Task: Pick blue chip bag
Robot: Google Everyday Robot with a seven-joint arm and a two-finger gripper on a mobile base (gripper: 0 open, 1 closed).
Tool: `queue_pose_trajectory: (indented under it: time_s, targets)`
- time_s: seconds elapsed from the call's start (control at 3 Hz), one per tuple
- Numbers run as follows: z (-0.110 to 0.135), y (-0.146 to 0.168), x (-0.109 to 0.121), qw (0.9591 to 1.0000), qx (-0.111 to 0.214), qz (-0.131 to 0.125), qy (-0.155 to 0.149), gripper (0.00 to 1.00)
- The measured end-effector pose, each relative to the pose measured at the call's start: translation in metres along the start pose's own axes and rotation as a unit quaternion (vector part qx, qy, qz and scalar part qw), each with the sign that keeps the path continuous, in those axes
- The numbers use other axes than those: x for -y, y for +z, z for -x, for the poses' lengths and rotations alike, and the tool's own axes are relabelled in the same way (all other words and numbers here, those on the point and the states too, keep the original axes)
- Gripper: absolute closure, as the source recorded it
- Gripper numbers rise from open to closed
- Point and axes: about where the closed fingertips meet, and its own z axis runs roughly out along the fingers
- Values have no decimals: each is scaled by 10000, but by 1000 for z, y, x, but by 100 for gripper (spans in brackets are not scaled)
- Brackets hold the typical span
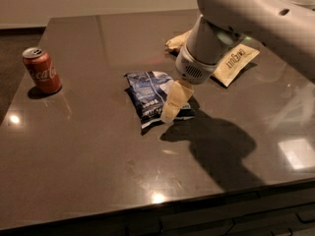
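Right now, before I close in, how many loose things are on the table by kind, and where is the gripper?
Snack bags: 2, the blue chip bag and the tan snack bag
Cans: 1, the red cola can
Total: 3
The gripper is down at the blue chip bag's right edge.

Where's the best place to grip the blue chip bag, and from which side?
Probably straight down from above: the blue chip bag lies flat on the table. Pinch across its narrow width near the crinkled middle. The gripper hangs over its edge nearest the tan bag.
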Motion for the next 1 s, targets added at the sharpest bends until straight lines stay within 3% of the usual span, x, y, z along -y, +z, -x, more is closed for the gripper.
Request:
queue_pose_trajectory:
  time_s: [0.67, 1.0]
  targets:
    - [7, 13, -6, 9999, 25, 89, -71, 0]
    - [9, 19, -6, 9998, 36, 171, -104, 16]
